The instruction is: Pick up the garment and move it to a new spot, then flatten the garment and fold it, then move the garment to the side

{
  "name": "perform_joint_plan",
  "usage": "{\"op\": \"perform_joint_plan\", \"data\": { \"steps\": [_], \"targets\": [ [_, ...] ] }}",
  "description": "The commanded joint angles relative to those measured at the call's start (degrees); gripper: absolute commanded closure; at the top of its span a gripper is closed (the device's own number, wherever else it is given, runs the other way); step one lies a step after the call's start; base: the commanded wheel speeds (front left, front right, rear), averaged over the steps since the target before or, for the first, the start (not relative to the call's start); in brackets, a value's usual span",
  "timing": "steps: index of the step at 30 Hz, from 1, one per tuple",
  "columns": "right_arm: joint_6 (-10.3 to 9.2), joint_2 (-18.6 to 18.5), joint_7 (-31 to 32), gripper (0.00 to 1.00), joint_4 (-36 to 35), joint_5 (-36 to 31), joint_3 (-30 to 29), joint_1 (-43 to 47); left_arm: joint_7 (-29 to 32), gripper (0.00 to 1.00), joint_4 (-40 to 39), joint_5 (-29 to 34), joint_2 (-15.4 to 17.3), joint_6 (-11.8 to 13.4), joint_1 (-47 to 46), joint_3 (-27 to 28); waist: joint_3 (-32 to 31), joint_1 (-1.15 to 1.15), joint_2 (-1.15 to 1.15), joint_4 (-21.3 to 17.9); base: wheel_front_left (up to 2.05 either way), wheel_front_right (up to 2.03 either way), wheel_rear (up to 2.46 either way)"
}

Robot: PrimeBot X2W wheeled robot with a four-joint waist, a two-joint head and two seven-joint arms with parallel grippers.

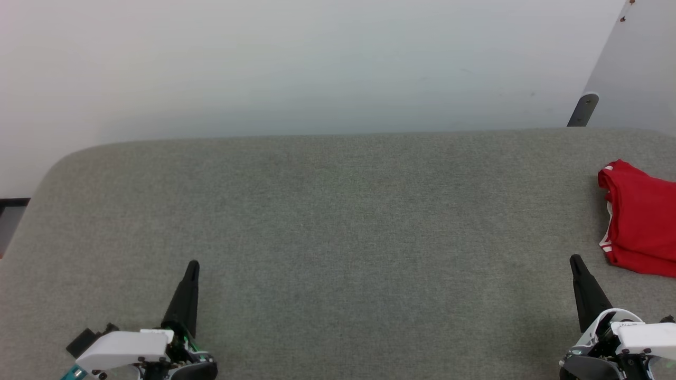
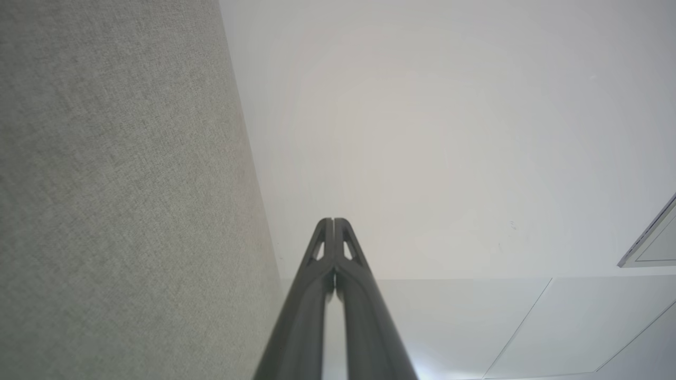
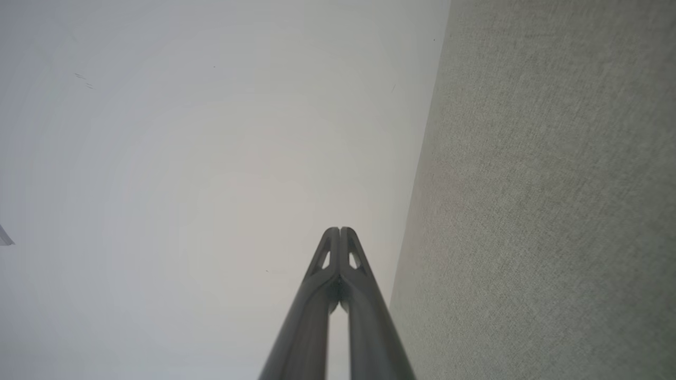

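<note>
One red garment [image 1: 641, 221] at right edge of one grey table [image 1: 317, 211]; two sets of jaws, both pressed together, clear of garment

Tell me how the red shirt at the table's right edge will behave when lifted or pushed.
The red shirt lies folded in soft layers, so it will probably hang limp from a pinch. It looks thin, so likely light. On the textured grey table, a push would probably wrinkle it rather than slide it.

I could read no text, number or sign in any view. The garment [image 1: 641, 221], at the right edge of the head view, showed me only plain red cloth and white striped trim.
</note>
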Motion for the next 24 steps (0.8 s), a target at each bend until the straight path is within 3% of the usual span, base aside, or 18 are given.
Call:
{"op": "perform_joint_plan", "data": {
  "steps": [1, 24],
  "targets": [
    [0.0, 0.2, 0.1, 1.0, 0.0, 0.2, 0.2, -0.2, 0.1, 1.0, 0.0, -0.2, 0.0, -0.3, -0.5, 0.0, 0.0, 0.0, 0.0, 0.0, 0.0, 0.0, 0.0],
    [0.0, 0.2, 0.1, 1.0, 0.0, 0.2, 0.2, -0.2, 0.1, 1.0, 0.0, -0.2, 0.0, -0.3, -0.5, 0.0, 0.0, 0.0, 0.0, 0.0, 0.0, 0.0, 0.0]
  ]
}}
